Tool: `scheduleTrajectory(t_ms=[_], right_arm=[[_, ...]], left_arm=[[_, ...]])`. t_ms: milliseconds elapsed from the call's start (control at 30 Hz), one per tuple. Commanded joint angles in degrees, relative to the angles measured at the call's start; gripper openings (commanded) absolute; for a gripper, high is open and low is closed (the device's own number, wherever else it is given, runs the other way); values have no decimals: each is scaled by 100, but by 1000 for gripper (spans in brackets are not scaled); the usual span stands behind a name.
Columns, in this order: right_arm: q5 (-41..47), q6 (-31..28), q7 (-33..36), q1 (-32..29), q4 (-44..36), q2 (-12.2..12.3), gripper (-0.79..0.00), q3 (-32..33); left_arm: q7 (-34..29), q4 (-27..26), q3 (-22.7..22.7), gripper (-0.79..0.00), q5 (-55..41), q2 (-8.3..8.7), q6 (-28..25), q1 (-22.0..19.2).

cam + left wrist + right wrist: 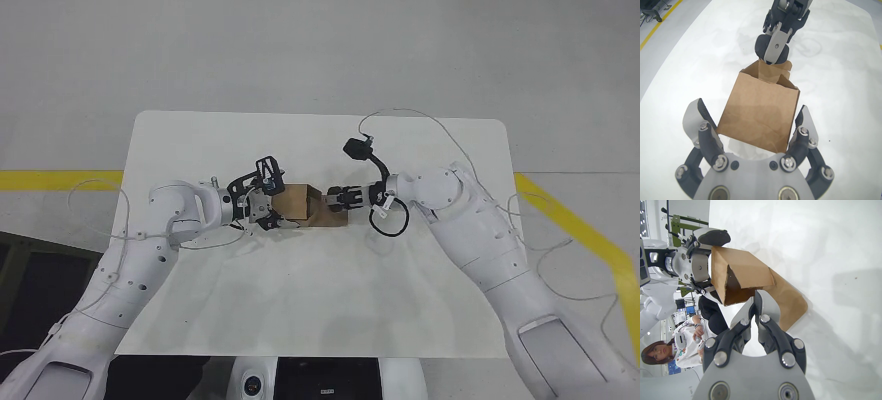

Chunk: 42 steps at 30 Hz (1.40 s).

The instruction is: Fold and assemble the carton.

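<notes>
A brown carton (298, 204) lies on its side at the middle of the white table (320, 290), between both arms. My left gripper (752, 103) is open around the carton (761, 106), one finger (705, 113) on each side of its near end. At the carton's far, open end, a rounded flap (772, 73) sticks out. My right gripper (754, 294) is shut with its tips at the edge of that flap (791, 302); it shows in the top view as the right gripper (337, 198). A shorter flap (751, 275) is folded across the opening.
A thin cable (440, 130) loops over the table's far right part near the right arm. Bare table surface lies in front of and behind the carton. A yellow floor line (60, 180) runs past the table's left edge.
</notes>
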Motion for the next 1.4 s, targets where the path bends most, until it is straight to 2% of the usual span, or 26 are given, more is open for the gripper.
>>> scheduleTrajectory(t_ms=[0,233,633,1367], right_arm=[[18,-68,-39,93,135,-46,-785,-91],[146,-139,61,378,470,-220,-785,-418],[557,-6,179,411,617,-384,-785,-630],[1351,-855,22,567,1600,-758,-785,-868]], left_arm=[[-2,0,-2,0,0,-1,-1,0],[-7,1,-16,0,2,-4,-12,3],[-24,-4,-32,0,-2,-11,-22,6],[-39,-16,-57,0,5,-21,-31,26]])
